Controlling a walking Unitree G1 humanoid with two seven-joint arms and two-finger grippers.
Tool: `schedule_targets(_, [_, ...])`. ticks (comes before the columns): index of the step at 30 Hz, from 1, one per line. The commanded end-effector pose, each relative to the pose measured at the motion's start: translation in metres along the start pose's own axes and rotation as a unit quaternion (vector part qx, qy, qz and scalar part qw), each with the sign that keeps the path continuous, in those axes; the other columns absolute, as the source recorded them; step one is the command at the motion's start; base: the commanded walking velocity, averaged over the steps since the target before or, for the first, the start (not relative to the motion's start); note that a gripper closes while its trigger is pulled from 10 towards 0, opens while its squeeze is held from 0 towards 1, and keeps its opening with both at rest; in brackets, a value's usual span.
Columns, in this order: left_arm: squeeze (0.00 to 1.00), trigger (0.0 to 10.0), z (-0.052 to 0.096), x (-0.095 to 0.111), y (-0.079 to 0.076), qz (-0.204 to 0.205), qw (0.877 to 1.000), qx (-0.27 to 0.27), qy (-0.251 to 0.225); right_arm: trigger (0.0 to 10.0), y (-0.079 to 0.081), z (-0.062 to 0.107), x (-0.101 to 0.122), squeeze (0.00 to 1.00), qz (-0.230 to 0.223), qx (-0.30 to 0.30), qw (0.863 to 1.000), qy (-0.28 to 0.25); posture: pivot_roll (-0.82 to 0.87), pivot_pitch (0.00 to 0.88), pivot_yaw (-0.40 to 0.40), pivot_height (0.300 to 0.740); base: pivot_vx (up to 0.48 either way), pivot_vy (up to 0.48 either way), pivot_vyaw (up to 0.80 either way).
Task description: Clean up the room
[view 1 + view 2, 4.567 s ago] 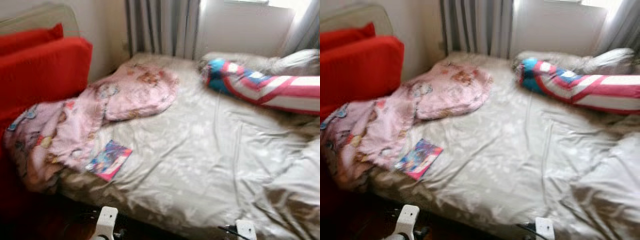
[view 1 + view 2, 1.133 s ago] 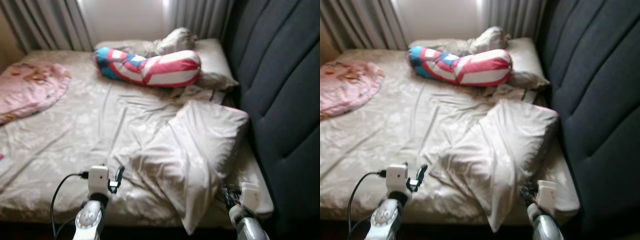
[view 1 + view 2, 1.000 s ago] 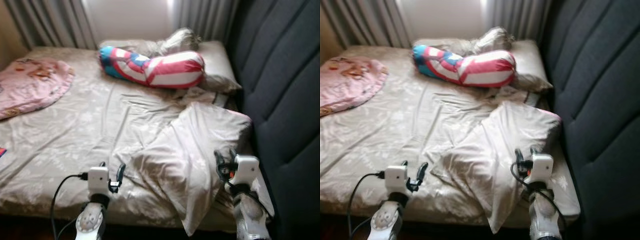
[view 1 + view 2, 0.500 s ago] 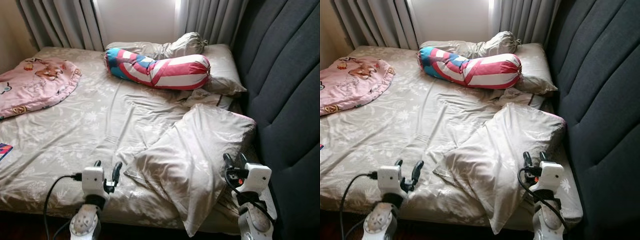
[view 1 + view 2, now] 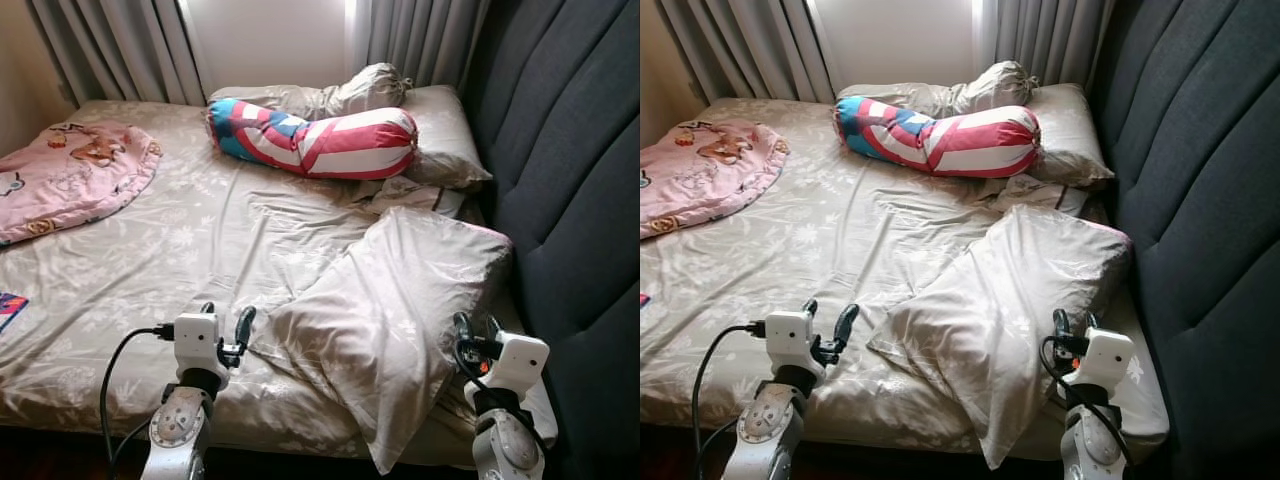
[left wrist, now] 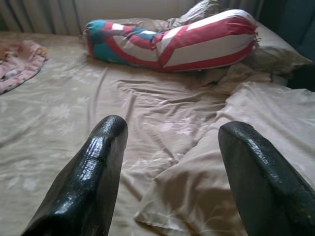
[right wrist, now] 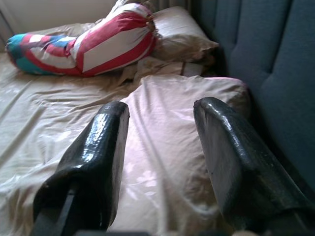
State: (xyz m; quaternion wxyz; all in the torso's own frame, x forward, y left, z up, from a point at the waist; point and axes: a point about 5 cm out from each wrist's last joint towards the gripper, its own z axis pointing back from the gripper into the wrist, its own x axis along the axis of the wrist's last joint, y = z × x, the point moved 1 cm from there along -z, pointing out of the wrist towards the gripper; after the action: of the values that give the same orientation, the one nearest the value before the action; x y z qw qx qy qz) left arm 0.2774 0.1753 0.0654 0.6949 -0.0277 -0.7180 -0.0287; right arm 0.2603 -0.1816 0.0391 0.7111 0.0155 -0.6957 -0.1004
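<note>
A beige pillow (image 5: 400,310) lies askew on the near right part of the bed, one corner hanging over the front edge. My left gripper (image 5: 226,318) hovers open over the sheet just left of the pillow's near corner, which lies between its fingers (image 6: 93,172) in the left wrist view. My right gripper (image 5: 476,328) stands open at the pillow's right edge, beside the dark headboard (image 5: 570,180); its fingers (image 7: 98,152) point along the pillow (image 7: 172,132). A red, white and blue bolster (image 5: 315,140) lies across the far end.
A second beige pillow (image 5: 445,130) and a crumpled cloth (image 5: 355,88) sit behind the bolster. A pink blanket (image 5: 70,175) is bunched at the far left, with a colourful book (image 5: 8,308) near the left edge. Grey curtains (image 5: 110,50) hang behind the bed.
The camera has swung right, from the pink blanket and red cushions to the head of the bed. Both arms have risen into view, and the right gripper came up beside the pillow.
</note>
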Motion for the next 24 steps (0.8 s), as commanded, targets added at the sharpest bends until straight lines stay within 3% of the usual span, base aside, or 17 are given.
schedule_targets(1, [0.00, 10.0, 0.003, 0.000, 0.001, -0.001, 1.000, 0.004, 0.005, 10.0, 0.007, 0.000, 0.002, 0.00, 0.002, 0.014, 1.000, 0.000, -0.10, 0.000, -0.027, 0.740, 0.000, 0.382, 0.00])
schedule_targets(24, [0.00, 10.0, 0.005, 0.000, -0.008, 0.007, 0.999, -0.025, 0.019, 10.0, 0.013, 0.002, 0.004, 0.00, -0.002, 0.022, 1.000, 0.014, -0.10, 0.000, -0.020, 0.740, 0.000, 0.016, 0.00])
